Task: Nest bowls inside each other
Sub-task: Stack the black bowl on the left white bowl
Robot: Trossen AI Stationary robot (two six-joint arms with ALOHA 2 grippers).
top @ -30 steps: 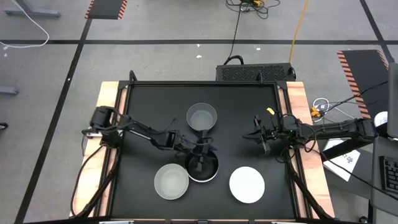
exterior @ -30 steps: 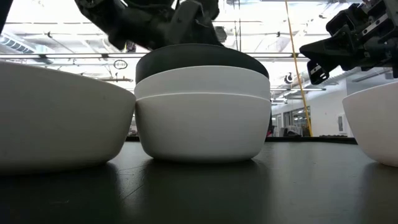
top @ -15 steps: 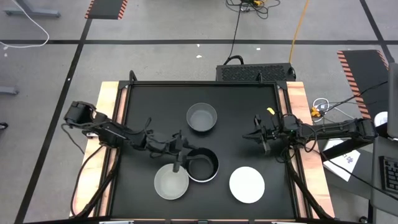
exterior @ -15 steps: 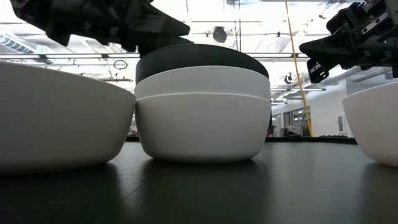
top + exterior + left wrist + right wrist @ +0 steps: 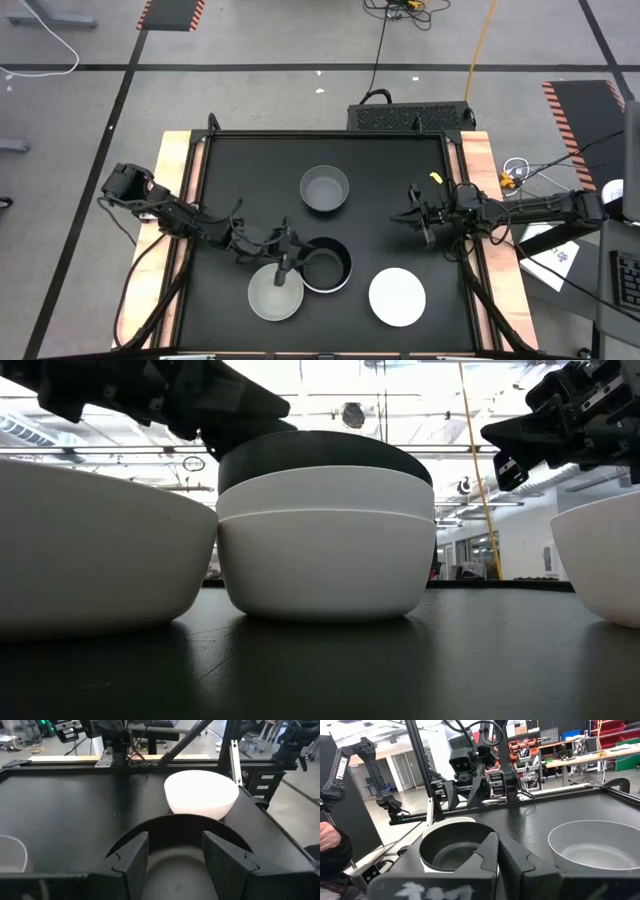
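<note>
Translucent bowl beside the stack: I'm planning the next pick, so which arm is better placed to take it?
Left. Its open end effector hangs over the translucent bowl; the right end effector waits shut near the table's right edge.

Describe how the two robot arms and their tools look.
Both arms are dark, slim and jointed, with black cables looped along their links. The left tool ends in two broad, black, angular fingers. The right tool has the same blocky black fingers, and a small yellow tag sits near its wrist.

Grey floor (image 5: 250,95) with black lines, hazard-striped mats (image 5: 170,13), bright ceiling lights (image 5: 400,390).
</note>
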